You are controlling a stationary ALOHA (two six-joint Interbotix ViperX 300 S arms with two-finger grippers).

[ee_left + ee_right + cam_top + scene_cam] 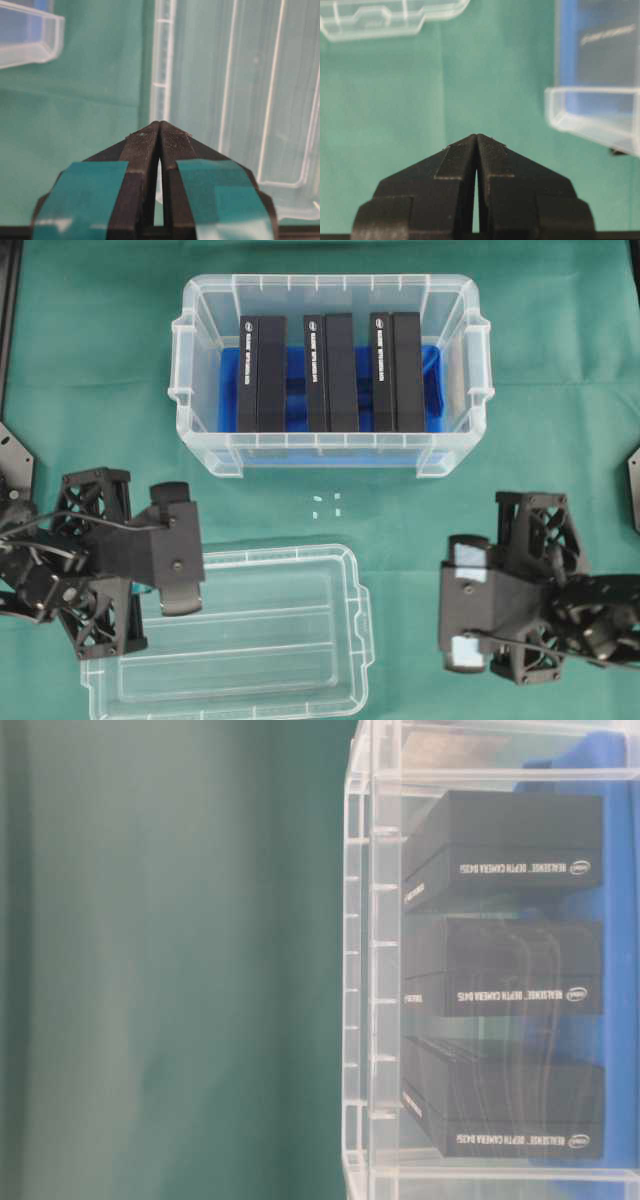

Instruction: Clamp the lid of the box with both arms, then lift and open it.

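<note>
The lid point(270, 640) lies flat on the green cloth at the front, off the box. The box point(200, 430) stands open behind it, holding three black blocks point(330, 370) on a blue insert point(295, 365). My left gripper point(185, 585) is shut and empty over the lid's left end; in the left wrist view its taped tips point(160, 124) sit just before the lid's ribbed rim point(162, 60). My right gripper point(450, 615) is shut and empty over bare cloth right of the lid. In the right wrist view point(477, 136) the lid point(385, 17) lies ahead of it and a box lug point(600, 110) is to its right.
The table-level view shows the box wall point(370, 970) close up with the blocks point(500, 860) side by side inside. Small white marks point(327, 502) lie on the cloth between box and lid. Black mounts point(15, 455) stand at the table's side edges.
</note>
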